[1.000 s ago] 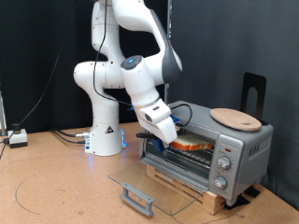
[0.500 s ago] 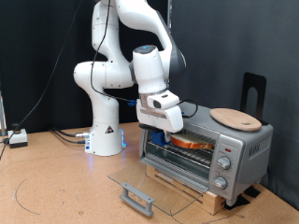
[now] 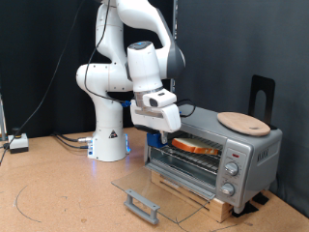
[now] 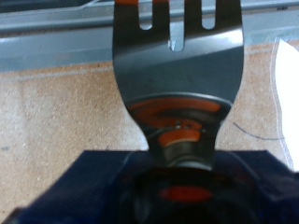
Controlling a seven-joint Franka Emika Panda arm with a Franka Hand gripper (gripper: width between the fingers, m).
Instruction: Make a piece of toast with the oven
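**Toast on the rack, claw outside the oven with a fork**

- Piece of toast (image 3: 196,147) lies flat on the wire rack inside the oven (image 3: 214,156), visible through the open front. Door (image 3: 159,191) is dropped down flat toward the table (image 3: 58,193), glass pane and handle (image 3: 141,204) facing out, so the opening is reachable.
- Claw (image 3: 157,120) sits just outside the oven's opening, at its upper corner on the exterior view's left, apart from the toast.
- Wrist view: claw is closed on a metal fork (image 4: 177,56); its grey handle widens to the tines, with orange pads behind it. Likely the fork is the tool for sliding the bread, hence the low, angled wrist.
- Round wooden plate (image 3: 242,122) rests on the oven roof, out of the way.

Hard to read:
- Fork barely distinguishable in the exterior view; the hand hides it.
- Tine tips cut off in the wrist view.
- Knob settings too small to tell.
- Rack's rear hidden by the oven body.
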